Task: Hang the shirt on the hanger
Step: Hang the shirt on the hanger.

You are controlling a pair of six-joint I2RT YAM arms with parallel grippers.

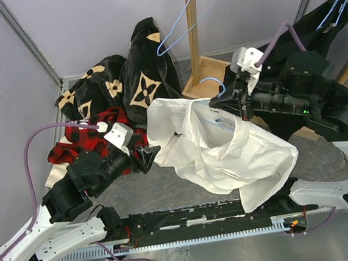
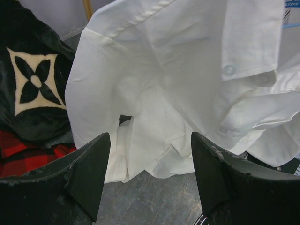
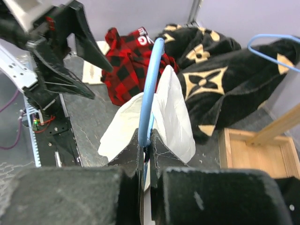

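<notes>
The white shirt (image 1: 220, 153) hangs bunched over the table's middle, draped on the light-blue wire hanger (image 3: 151, 84). My right gripper (image 1: 240, 102) is shut on that hanger's wire; in the right wrist view the blue wire runs up from between the closed jaws (image 3: 147, 140), with the shirt's white cloth (image 3: 176, 122) hanging over it. My left gripper (image 1: 149, 155) is at the shirt's left edge, open. In the left wrist view its fingertips (image 2: 150, 173) stand wide apart with the shirt's white cloth showing between them, and the shirt (image 2: 178, 84) hangs just ahead, not touching them.
A black garment with tan flower marks (image 1: 119, 79) and a red-and-black plaid shirt (image 1: 87, 147) lie at the back left. A wooden rack (image 1: 195, 28) stands at the back, with a spare blue hanger (image 1: 183, 23). Another dark garment (image 1: 317, 28) hangs at the right.
</notes>
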